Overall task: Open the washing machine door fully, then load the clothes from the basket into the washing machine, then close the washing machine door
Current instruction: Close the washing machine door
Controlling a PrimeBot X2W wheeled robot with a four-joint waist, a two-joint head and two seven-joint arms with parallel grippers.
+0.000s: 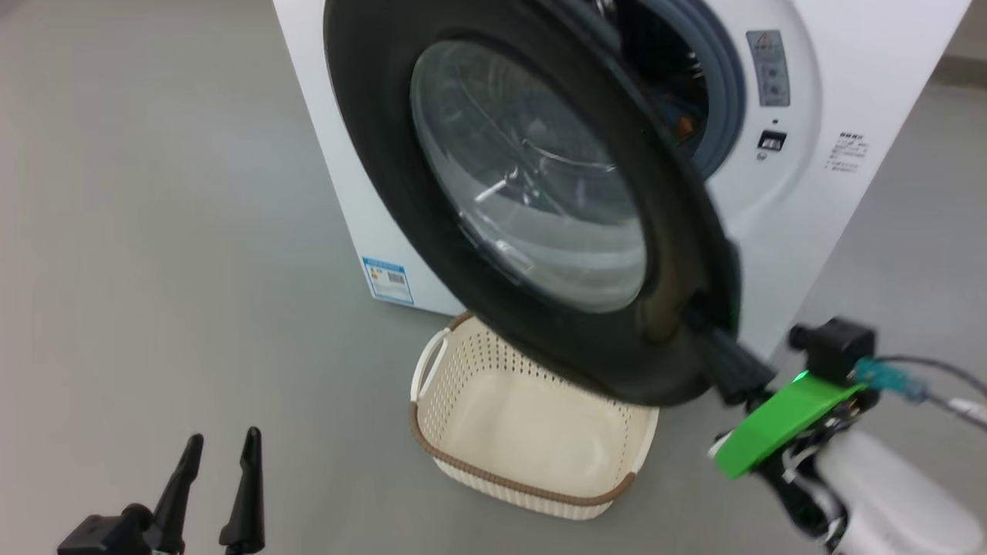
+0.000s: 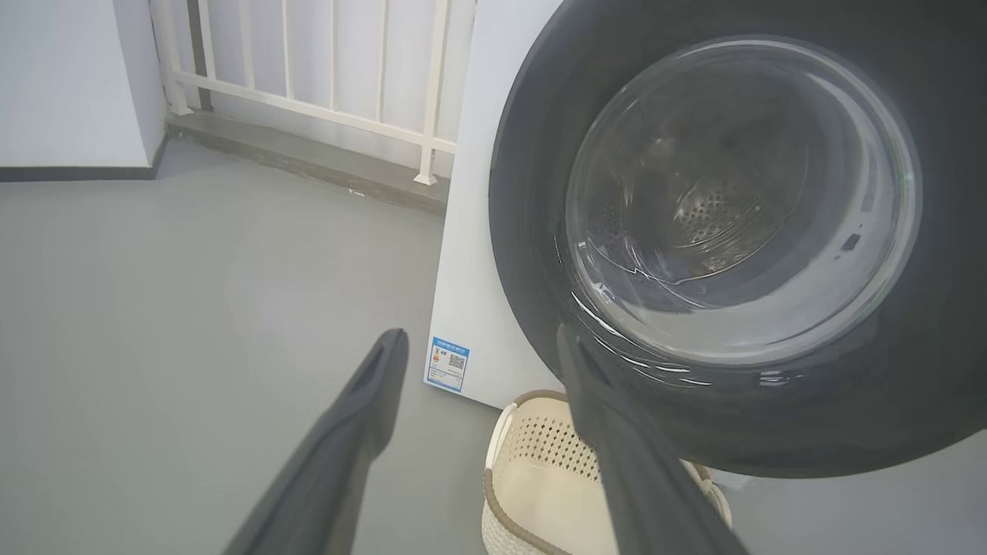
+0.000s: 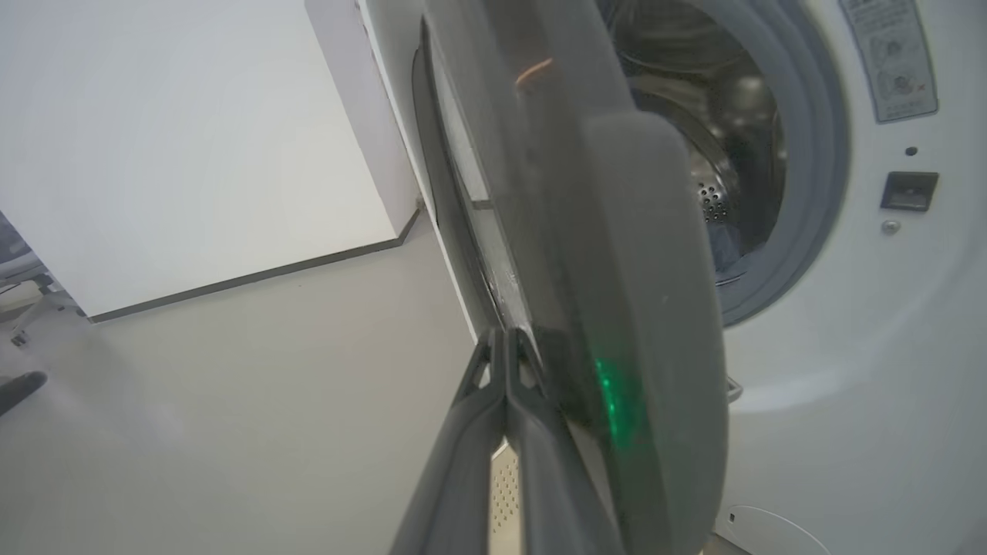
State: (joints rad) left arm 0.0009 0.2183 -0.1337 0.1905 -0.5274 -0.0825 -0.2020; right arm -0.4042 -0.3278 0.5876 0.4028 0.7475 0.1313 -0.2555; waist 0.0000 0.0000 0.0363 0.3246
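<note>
Two dark fingers of the left gripper (image 1: 224,437) rise at the lower left of the head view, spread apart with nothing between them, over bare grey floor (image 1: 154,231). At the lower right the right gripper (image 1: 725,354), behind its green bracket (image 1: 779,420), has its fingers pressed together with their tips at the lower rim of the washing machine door (image 1: 532,177). That door stands partly open, swung out over the basket (image 1: 532,432), which sits empty on the floor just before the washing machine (image 1: 848,216). Past the door's edge, inside the grey gasket (image 1: 721,85), a scrap of blue and orange is visible, likely the clothes (image 1: 682,119), though it is too small to tell more. From the left wrist, the spread fingers (image 2: 370,401) point toward the machine's lower corner with its blue label (image 2: 449,364); the door's glass bowl fills the upper right, the basket's rim pokes out beneath it, and a white railing (image 2: 308,62) stands behind. From the right wrist, the closed fingers (image 3: 532,416) pinch nothing and their tips lie against the door, seen edge on, while the steel drum (image 3: 717,154) and the latch socket (image 3: 908,190) show to its right.
</note>
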